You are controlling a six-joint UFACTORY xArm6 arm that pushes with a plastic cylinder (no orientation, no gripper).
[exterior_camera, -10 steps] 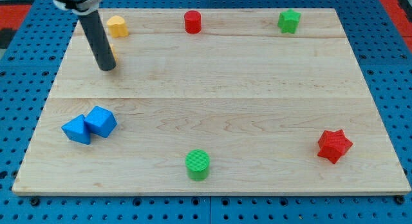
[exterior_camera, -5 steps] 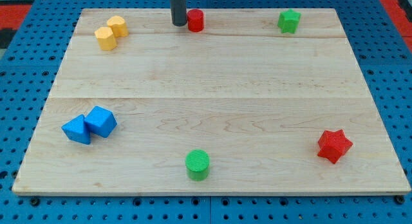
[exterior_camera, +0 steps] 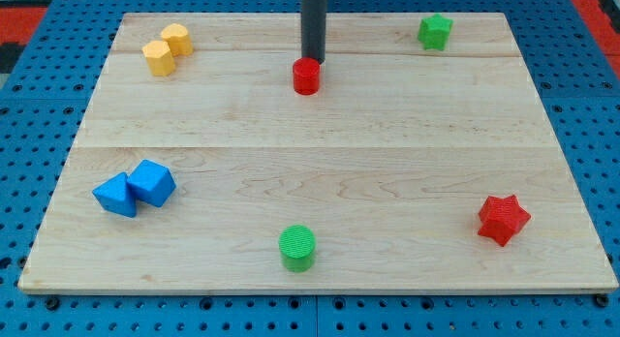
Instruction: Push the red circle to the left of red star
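Observation:
The red circle [exterior_camera: 306, 76], a small red cylinder, sits on the wooden board [exterior_camera: 387, 134] in its upper middle. My tip [exterior_camera: 313, 60] touches the circle's top edge, with the dark rod rising to the view's top. The red star [exterior_camera: 503, 219] lies far off at the lower right of the board, well below and to the right of the circle.
Two yellow blocks [exterior_camera: 166, 48] sit together at the upper left. A green star [exterior_camera: 435, 31] is at the upper right. Two blue blocks [exterior_camera: 135, 188] touch each other at the lower left. A green circle [exterior_camera: 297, 247] stands near the bottom edge, in the middle.
My tip swept from the upper left to the red circle's left side, then behind it. The red circle has slid down the view and slightly right, away from the top edge.

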